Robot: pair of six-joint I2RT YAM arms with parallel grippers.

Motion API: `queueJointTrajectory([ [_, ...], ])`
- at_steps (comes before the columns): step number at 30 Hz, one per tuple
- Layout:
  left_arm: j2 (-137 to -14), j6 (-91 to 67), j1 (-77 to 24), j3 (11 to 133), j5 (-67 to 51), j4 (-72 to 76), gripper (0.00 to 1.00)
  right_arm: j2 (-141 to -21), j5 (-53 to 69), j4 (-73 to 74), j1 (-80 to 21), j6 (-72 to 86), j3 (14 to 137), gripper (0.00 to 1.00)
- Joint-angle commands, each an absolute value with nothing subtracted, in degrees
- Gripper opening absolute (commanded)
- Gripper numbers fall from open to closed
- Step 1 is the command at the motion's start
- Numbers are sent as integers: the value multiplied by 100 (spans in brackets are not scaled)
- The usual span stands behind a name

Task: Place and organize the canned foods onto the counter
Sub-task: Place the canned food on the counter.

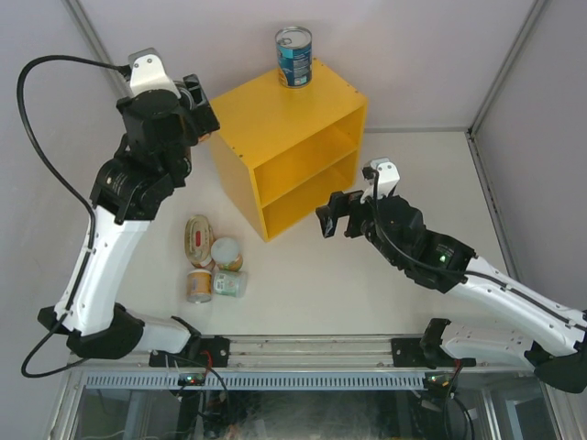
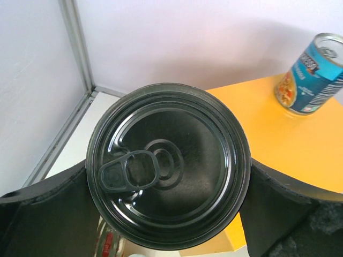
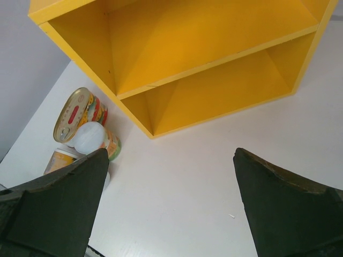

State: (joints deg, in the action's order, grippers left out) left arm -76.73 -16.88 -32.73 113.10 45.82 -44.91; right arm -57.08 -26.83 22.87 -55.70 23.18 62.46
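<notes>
The yellow counter [image 1: 284, 137] stands at mid-table, its open shelves facing front right. One tall blue-labelled can [image 1: 293, 57] stands upright on its top at the back; it also shows in the left wrist view [image 2: 311, 75]. My left gripper [image 1: 198, 106] is beside the counter's left corner, shut on a tall can whose dark pull-tab lid [image 2: 169, 166] fills the left wrist view. My right gripper [image 1: 335, 216] is open and empty, high over the table in front of the shelves. An oval tin [image 1: 198, 238] and three small pale-lidded cans [image 1: 227, 253] lie clustered on the table front left.
Grey walls close in the table at the back and both sides. The cluster also shows in the right wrist view: the oval tin [image 3: 75, 113] and a small can [image 3: 94, 138] left of the counter [image 3: 214, 53]. A metal rail runs along the near edge.
</notes>
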Motion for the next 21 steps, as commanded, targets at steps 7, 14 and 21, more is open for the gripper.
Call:
queueJointTrajectory([
  [7,-8256,-1467,-3514,12556,3703,-3430,0,-5743,-2797,2131,-5461,2102,6687,99],
  [14,-8924,-1610,-3546,13289,3062,-3832,0,-5769,-2767,2079,-5274,2075,6744,100],
  [21,-9345,-1644,-3560,13601,2761,-4001,0,-5864,-2597,2006,-5003,2039,6871,100],
])
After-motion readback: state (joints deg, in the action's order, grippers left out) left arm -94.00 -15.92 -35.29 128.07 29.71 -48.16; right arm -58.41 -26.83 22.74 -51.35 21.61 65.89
